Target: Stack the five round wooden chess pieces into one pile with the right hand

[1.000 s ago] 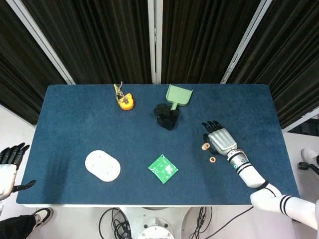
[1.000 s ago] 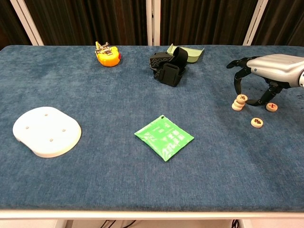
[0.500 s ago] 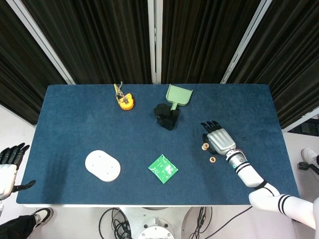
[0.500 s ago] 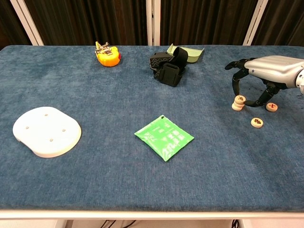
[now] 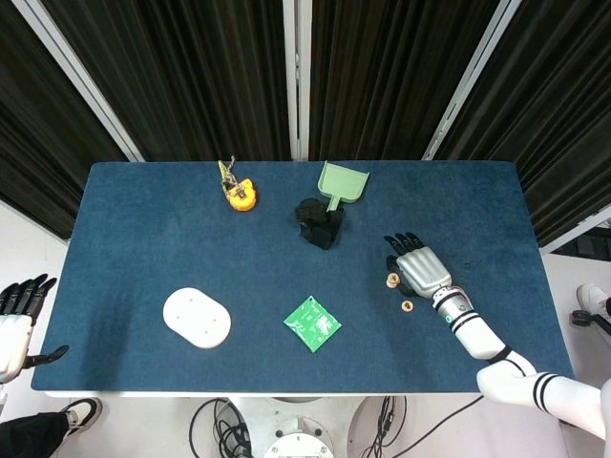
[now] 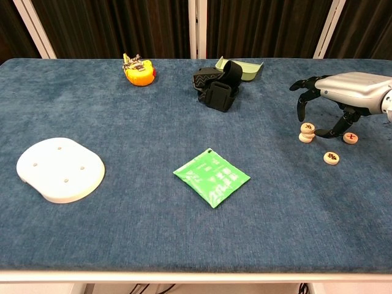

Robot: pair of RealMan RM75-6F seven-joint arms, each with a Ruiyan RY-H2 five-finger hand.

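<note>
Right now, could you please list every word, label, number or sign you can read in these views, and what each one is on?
None can be read.
Green packet: white print, too small to read.
Top piece of the pile: dark mark, blurred.
Loose piece nearest the front edge: dark mark, blurred.
Loose piece under the right hand: red mark, blurred.

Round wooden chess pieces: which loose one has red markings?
The round wooden chess piece lying under the right hand; the other loose piece, nearer the camera, is marked black.
</note>
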